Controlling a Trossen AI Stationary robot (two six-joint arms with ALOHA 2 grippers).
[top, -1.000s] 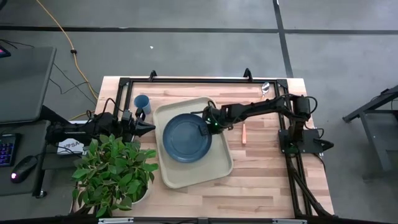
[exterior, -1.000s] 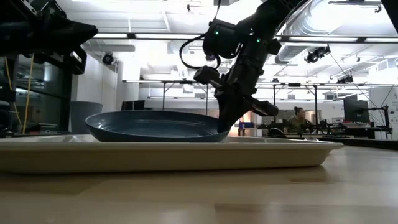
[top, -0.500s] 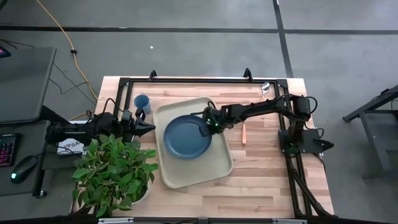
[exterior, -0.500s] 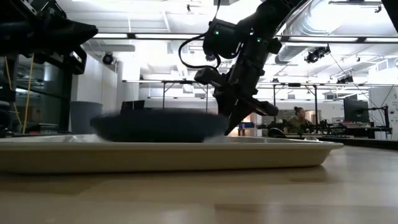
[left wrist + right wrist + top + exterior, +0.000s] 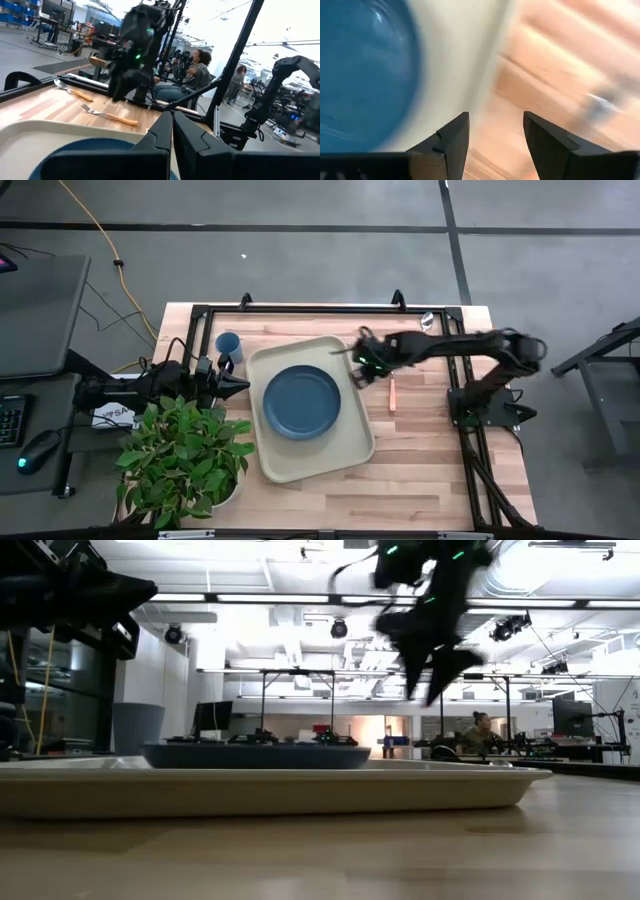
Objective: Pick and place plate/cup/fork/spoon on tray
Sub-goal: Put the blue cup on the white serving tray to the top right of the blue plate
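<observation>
Plate (image 5: 301,402) lies flat on the tray (image 5: 352,453), clear of my right gripper (image 5: 360,366), whose fingers stand apart, empty, above the tray's edge; my left gripper (image 5: 240,385) waits closed.

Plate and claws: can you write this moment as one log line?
plate: flat on tray | right claw: open, empty, above tray edge | left claw: shut, by cup

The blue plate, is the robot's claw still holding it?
No, the plate lies flat on the tray, and the open right gripper is off it.
</observation>
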